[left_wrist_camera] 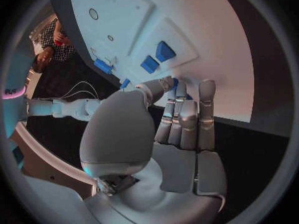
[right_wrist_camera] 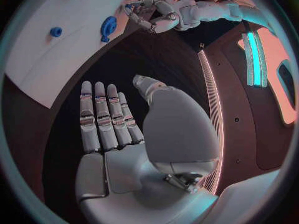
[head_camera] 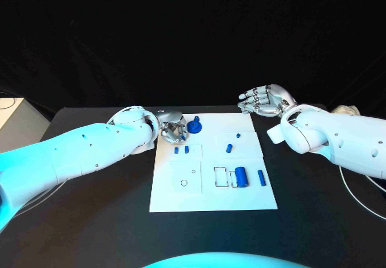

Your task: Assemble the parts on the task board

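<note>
Head view: I see my left hand (head_camera: 172, 130) holding a small blue part between its fingertips, beside a round blue part (head_camera: 196, 127) on the task board (head_camera: 212, 192); right hand (head_camera: 263, 99) spread, holding nothing, above the bench (head_camera: 96, 223).

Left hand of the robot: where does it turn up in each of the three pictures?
Head view: left hand at the task board's far left corner.
Left wrist view: the left hand takes up the middle.
Right wrist view: the left hand, small, near the rim.
Shared landmark: the white task board.
</note>
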{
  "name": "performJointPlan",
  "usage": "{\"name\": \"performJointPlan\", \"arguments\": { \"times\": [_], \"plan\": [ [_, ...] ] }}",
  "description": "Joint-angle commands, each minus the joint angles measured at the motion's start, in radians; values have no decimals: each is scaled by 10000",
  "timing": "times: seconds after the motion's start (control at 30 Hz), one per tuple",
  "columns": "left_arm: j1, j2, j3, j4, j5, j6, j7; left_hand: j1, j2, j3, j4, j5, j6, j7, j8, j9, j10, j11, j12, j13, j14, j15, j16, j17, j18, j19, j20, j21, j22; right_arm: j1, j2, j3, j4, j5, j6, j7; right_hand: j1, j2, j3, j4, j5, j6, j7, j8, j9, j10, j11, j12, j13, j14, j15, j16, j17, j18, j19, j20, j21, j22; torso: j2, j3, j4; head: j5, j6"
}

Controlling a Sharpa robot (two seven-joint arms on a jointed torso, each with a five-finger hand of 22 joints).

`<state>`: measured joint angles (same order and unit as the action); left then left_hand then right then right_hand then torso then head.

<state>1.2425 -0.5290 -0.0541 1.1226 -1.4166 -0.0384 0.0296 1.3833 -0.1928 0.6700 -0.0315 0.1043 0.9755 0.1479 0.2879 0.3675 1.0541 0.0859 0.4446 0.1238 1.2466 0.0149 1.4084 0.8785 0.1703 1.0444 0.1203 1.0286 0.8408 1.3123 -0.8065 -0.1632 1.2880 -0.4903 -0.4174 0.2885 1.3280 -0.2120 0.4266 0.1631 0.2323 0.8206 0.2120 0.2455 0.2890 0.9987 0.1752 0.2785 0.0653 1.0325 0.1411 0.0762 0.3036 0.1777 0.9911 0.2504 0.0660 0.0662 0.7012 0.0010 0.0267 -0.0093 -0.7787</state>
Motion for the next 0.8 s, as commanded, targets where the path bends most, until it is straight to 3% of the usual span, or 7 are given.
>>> {"name": "performJointPlan", "arguments": {
  "times": [0.03, 0.33, 0.8],
  "plan": [
    [-24, -19, -20, -21, -62, 217, -13, -95, -34, -70, 7, -22, -156, 22, -136, -47, -183, 19, -65, 26, -146, 39, -40, -136, 63, -146, 9, -130, -117, 2, 5, 6, -3, -3, 40, 104, -34, -8, 51, -21, 51, 69, 292, -61, -9, 59, 25, -32, -15, 52, -6, -36, -9, 74, 15, 9, -1, -13, 5, 1, -2, -4, 3],
    [-24, -40, -20, -6, 42, 15, 34, -220, -185, -57, 46, 13, -863, 16, -753, -297, -741, 205, -271, 70, -402, 203, -127, -551, 121, -344, 144, -409, -411, 1, 4, 6, -12, -3, 40, 102, -42, -6, 53, -20, 51, 70, 293, -65, -12, 59, 26, -34, -15, 52, -5, -37, -20, 73, 13, 9, -1, -13, 3, -4, -5, -5, 14],
    [-24, -113, -19, -21, 67, -90, 19, -171, -190, -14, 14, 45, -1011, 34, -883, -359, -814, 232, -267, 102, -520, 225, -173, -753, 137, -357, 139, -434, -448, 1, -3, 5, -39, -9, 22, 75, -42, -6, 53, -20, 51, 70, 293, -65, -12, 59, 26, -34, -15, 52, -5, -37, -20, 73, 13, 9, -1, -13, 6, -4, 2, -17, 23]
  ]
}}
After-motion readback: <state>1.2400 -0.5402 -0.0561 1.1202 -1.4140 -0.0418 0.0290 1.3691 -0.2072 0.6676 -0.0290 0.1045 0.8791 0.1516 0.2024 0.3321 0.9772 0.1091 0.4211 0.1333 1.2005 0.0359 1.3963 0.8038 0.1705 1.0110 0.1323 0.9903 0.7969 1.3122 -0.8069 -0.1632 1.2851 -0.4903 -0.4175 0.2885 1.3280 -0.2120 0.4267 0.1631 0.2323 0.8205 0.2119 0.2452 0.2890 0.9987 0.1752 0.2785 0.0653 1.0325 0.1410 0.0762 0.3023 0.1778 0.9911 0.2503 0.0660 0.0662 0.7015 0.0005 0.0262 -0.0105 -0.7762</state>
